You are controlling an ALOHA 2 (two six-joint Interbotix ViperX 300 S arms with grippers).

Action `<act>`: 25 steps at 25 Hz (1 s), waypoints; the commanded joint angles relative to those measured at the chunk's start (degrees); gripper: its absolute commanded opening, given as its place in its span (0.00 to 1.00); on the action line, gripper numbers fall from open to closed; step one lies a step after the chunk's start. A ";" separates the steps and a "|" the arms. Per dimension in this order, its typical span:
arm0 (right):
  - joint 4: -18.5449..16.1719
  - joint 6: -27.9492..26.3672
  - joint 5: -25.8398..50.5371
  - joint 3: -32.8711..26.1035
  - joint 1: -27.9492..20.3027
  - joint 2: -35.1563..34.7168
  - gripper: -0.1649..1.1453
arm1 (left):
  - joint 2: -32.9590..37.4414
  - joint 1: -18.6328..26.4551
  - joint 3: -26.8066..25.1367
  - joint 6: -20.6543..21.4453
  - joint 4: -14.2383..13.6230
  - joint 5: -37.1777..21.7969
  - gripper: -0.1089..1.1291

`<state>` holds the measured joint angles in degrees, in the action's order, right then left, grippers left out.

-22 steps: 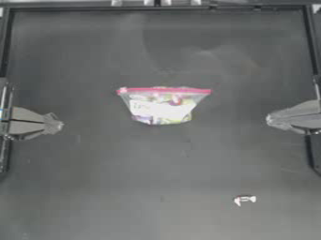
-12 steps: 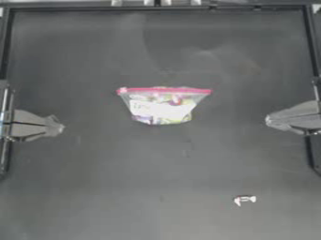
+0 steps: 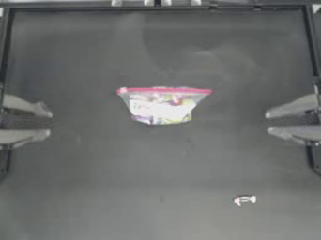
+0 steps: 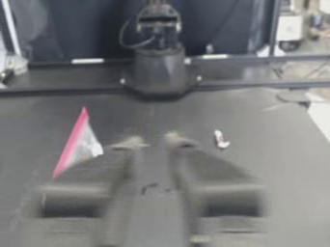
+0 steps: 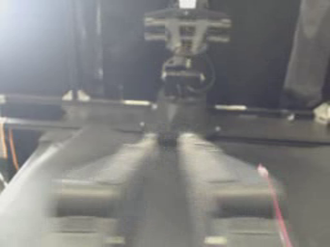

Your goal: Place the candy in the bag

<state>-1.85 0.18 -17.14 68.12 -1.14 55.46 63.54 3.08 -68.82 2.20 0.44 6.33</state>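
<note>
Top view: your bag [image 3: 162,105] lies flat near the middle of the dark table [image 3: 94,187], pink-red zip strip along its far edge, coloured sweets showing through the clear plastic. The candy [image 3: 244,200] sits alone on the near-right part of the table, well apart from the bag, tiny and white with twisted ends.

Your left gripper [image 3: 45,123] is at the left edge, level with the bag and well clear of it. Jaws partly open, nothing between them. Your right gripper [image 3: 271,123] is at the right edge, same level, also partly open and empty. Neither touches the bag or the candy.

Left wrist view: the left gripper [image 4: 153,142] shows as two blurred dark fingers with a gap between the tips. You get the bag [image 4: 77,144] edge-on here, pink strip as a slanted line, just off one side of the fingers. The candy [image 4: 220,139] lies off the other side, farther out. The right arm's base stands at the far table edge; the top view does not show that.

Right wrist view: the right gripper [image 5: 168,140] is heavily blurred. Only the bag's pink strip [image 5: 272,198] shows, as a thin line beside one finger. The candy is not in this view. The left arm stands at the far side.
</note>
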 commanded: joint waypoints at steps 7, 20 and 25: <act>0.09 -0.09 3.16 -2.64 -2.37 -0.35 0.90 | -0.35 0.44 0.70 0.00 1.05 0.00 0.91; 1.05 0.00 35.86 -22.68 -11.07 -8.53 0.89 | -0.44 3.08 -0.44 0.00 1.58 -1.58 0.90; -0.53 0.18 43.15 -29.44 -12.48 -14.85 0.89 | -0.53 3.08 -0.44 0.00 1.49 -1.58 0.90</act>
<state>-1.93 0.26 24.61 41.92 -13.36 42.36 63.63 5.98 -69.96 2.11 1.93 4.57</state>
